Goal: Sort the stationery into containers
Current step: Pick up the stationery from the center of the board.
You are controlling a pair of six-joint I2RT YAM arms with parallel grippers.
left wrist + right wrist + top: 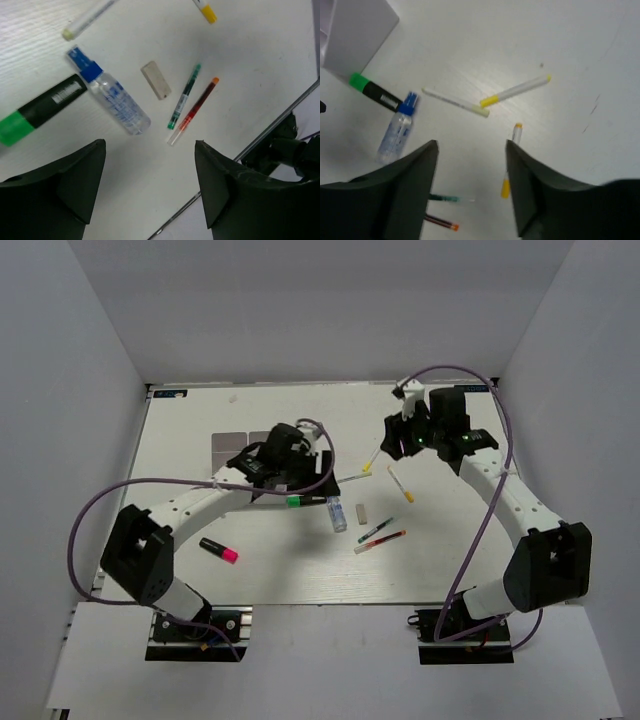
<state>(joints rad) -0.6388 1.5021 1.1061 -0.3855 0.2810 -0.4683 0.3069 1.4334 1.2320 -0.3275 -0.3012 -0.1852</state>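
The stationery lies mid-table: a green highlighter [305, 501], a blue-capped clear tube [337, 515], a beige eraser [361, 511], a green-ended pen [377, 530], a red-ended pen [381, 541] and three yellow-ended pens [401, 484] [360, 473]. A black marker with a pink cap [218, 551] lies apart at the left. The white tray [232, 447] sits behind my left arm, partly hidden. My left gripper [150, 150] hovers open and empty, with the tube [112, 97] and eraser [156, 86] beyond its tips. My right gripper [472, 145] hangs open and empty above the yellow-ended pens [515, 91].
White walls enclose the table on three sides. Purple cables loop from both arms over the table [470, 530]. The table's near edge [270, 127] runs in front of the red-ended pen [196, 107]. A tray corner [355, 35] shows at the right wrist view's top left.
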